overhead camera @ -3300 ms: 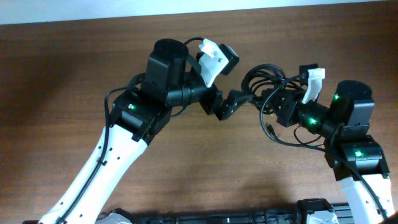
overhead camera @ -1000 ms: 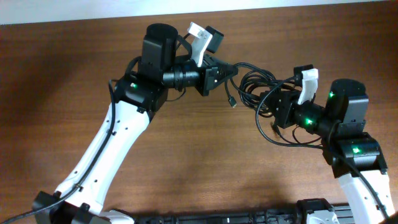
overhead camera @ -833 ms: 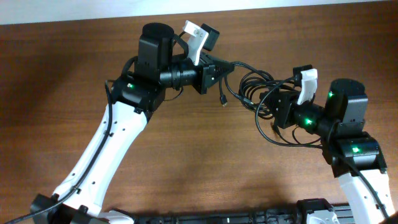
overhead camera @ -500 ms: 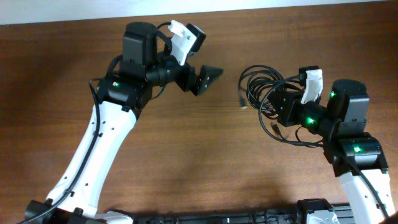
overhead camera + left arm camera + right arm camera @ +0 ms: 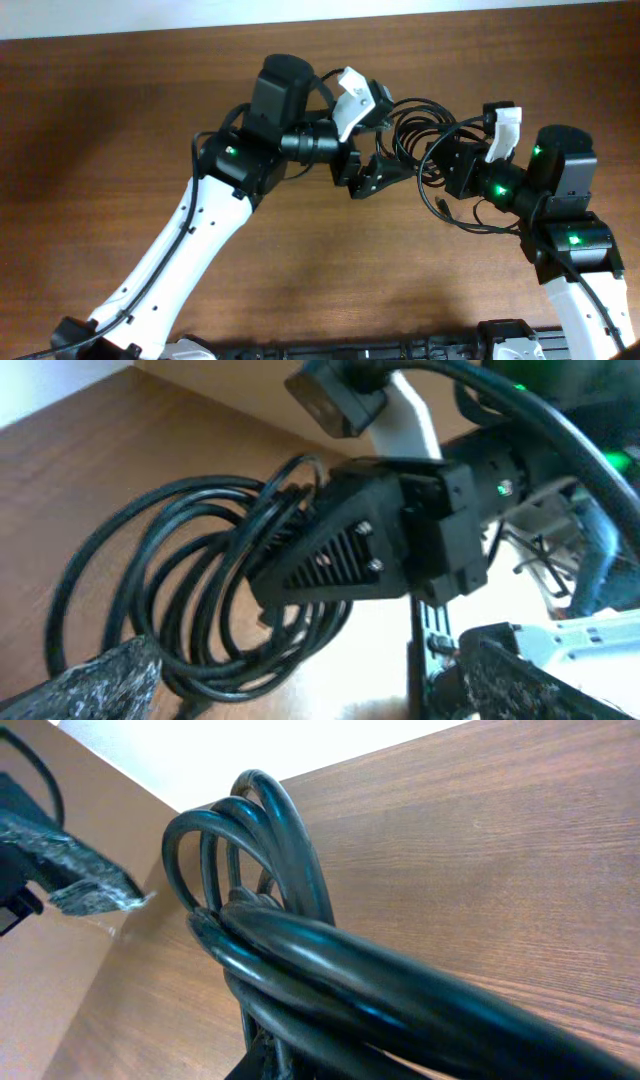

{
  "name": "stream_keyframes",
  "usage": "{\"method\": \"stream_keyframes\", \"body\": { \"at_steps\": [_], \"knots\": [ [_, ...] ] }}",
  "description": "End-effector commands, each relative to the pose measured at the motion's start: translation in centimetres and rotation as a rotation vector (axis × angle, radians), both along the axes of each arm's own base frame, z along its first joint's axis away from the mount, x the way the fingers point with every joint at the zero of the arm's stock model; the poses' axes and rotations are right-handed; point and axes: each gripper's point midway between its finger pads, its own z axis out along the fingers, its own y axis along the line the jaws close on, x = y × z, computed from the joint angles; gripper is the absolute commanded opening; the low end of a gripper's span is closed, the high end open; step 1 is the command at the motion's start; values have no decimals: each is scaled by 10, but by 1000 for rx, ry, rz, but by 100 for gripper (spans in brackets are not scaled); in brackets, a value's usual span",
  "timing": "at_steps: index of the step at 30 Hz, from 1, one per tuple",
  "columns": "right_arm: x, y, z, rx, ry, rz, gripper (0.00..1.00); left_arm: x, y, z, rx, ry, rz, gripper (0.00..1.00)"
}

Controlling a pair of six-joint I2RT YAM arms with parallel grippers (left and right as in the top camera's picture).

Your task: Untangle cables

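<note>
Left pincer [image 5: 372,175]: wide open, empty.
Right pincer [image 5: 440,165]: closed on the cables [image 5: 415,125].
Left wrist view: shows this grip plainly; overhead does not.

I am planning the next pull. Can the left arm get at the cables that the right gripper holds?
Probably yes. The left gripper is open and faces the cables, whose loops stick out free of the right gripper; nothing seems to stand between them.

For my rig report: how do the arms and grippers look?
The left arm and right arm match: long white links, black joints with green lights, a white wrist bracket, black wires. The right gripper is black, ribbed, triangular; the left gripper has rough grey pads.
</note>
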Motion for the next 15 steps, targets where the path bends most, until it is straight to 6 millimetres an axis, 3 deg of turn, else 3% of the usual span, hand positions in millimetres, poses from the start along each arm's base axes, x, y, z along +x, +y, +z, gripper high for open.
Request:
{"method": "stream_keyframes", "body": {
  "at_steps": [1,8,12,15],
  "knots": [
    [-1,4,10,30,-24,24,4,9,0,4,1,14,59,99],
    [-2,7,12,39,-34,41,4,20,-6,-20,34,60,63,99],
    [-4,10,15,51,-43,64,4,24,-8,-21,29,52,63,99],
    [-4,11,15,53,-42,68,4,25,-9,-20,23,45,63,78]
  ]
}}
